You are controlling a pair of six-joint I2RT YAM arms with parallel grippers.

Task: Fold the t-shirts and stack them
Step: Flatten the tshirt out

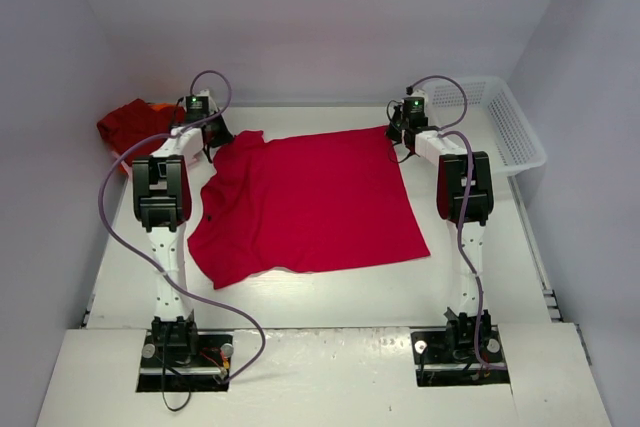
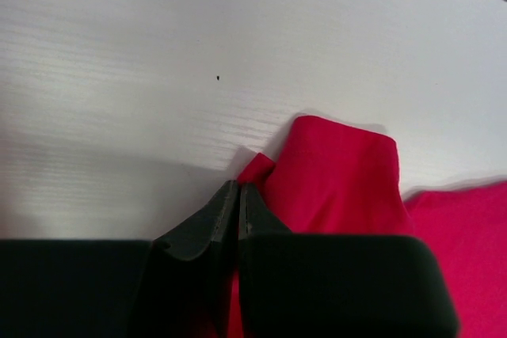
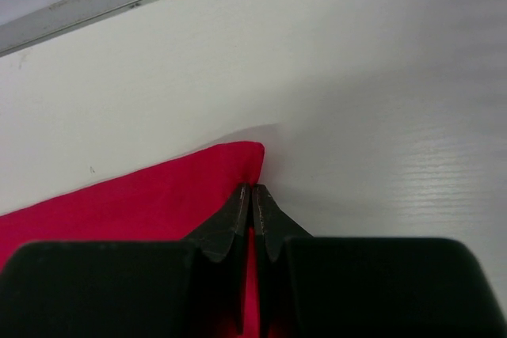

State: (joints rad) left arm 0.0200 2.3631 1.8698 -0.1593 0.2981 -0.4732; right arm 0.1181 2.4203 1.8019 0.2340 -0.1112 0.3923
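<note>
A red t-shirt [image 1: 310, 202] lies spread on the white table. My left gripper [image 1: 210, 137] is at its far left corner, shut on the cloth by the sleeve [image 2: 337, 176]; red cloth shows between the closed fingers [image 2: 261, 219]. My right gripper [image 1: 398, 132] is at the far right corner, shut on the shirt's corner [image 3: 230, 165]; red cloth shows between its fingers [image 3: 273, 223]. A second, darker red t-shirt [image 1: 130, 122] lies bunched at the far left of the table.
A white mesh basket [image 1: 500, 122] stands at the far right. The table's back edge [image 3: 119, 1] runs close beyond the right gripper. Grey walls enclose the table on three sides.
</note>
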